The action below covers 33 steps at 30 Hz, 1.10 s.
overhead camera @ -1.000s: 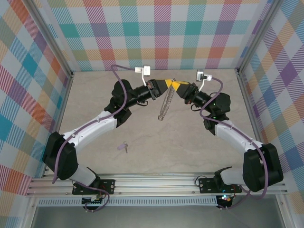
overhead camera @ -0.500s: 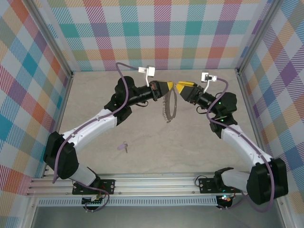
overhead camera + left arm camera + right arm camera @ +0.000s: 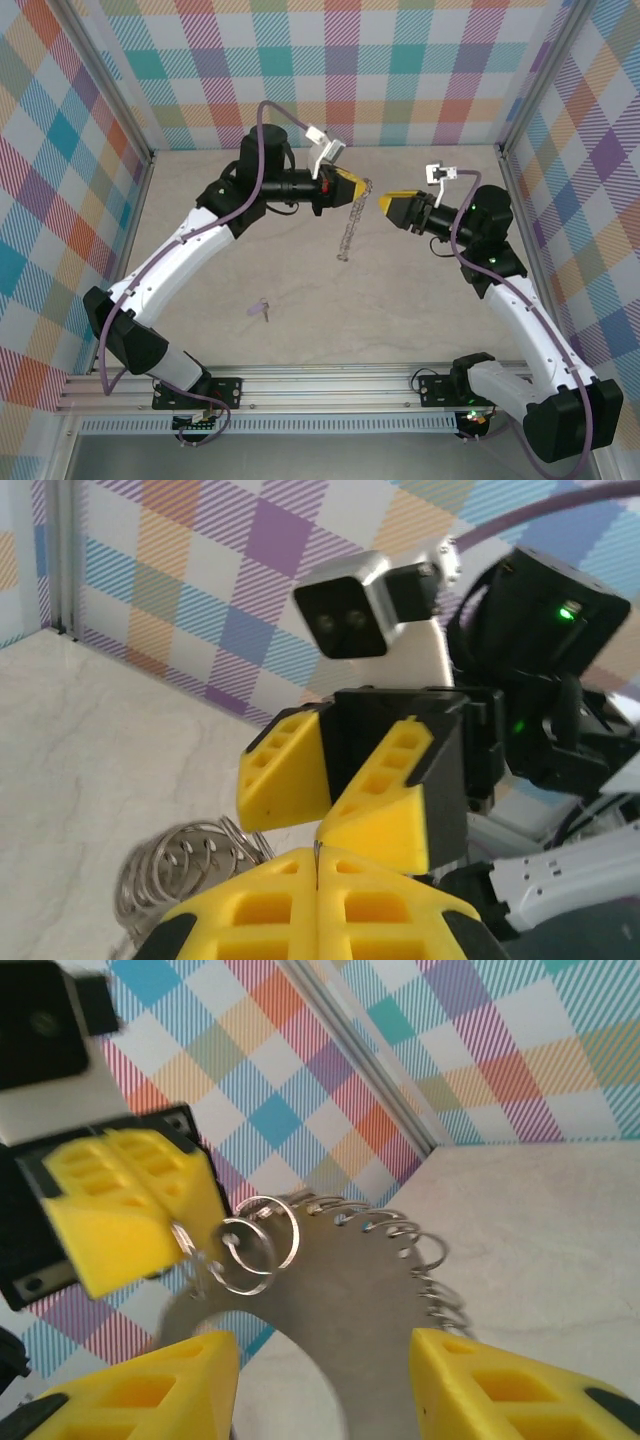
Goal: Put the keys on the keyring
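Lilac key (image 3: 264, 309) lies loose on tabletop (image 3: 400, 300) toward its near edge, not threaded yet; farther back, left end effector (image 3: 358, 186) clamps the dangling keyring (image 3: 349, 225) up for loading, right end effector (image 3: 382, 204) jaws apart beside it.

White-and-black arms (image 3: 180, 255), purple cables (image 3: 262, 140), yellow ribbed end effector fingers (image 3: 285, 775).

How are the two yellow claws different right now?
The left gripper is shut, pinching the keyring, which dangles from it. The right gripper is open and holds nothing, off to the keyring's side. Both have yellow fingers and point at each other above the table.
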Motion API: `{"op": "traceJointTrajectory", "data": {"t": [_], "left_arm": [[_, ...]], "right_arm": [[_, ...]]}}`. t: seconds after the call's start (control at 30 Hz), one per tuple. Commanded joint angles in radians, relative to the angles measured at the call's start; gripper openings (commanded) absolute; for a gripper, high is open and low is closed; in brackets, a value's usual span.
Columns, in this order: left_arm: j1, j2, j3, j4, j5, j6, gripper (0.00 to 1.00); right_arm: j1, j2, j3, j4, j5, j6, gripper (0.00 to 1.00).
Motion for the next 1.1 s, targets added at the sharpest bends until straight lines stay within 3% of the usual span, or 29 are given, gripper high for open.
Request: {"op": "traceJointTrajectory", "data": {"t": [0.0, 0.23, 0.67, 1.07], "left_arm": [[-0.006, 0.02, 0.062, -0.205, 0.074, 0.178, 0.0], [-0.006, -0.016, -0.004, -0.136, 0.086, 0.219, 0.0], [-0.006, -0.051, -0.075, -0.039, 0.078, 0.259, 0.0], [-0.005, -0.033, -0.058, -0.032, 0.086, 0.251, 0.0]], "right_arm": [[-0.008, -0.012, 0.031, -0.052, -0.072, -0.041, 0.46], [-0.009, -0.041, 0.005, -0.014, -0.08, 0.017, 0.46], [-0.006, 0.005, -0.084, 0.338, -0.175, 0.299, 0.4], [0.026, -0.026, -0.082, 0.324, -0.189, 0.289, 0.34]]}}
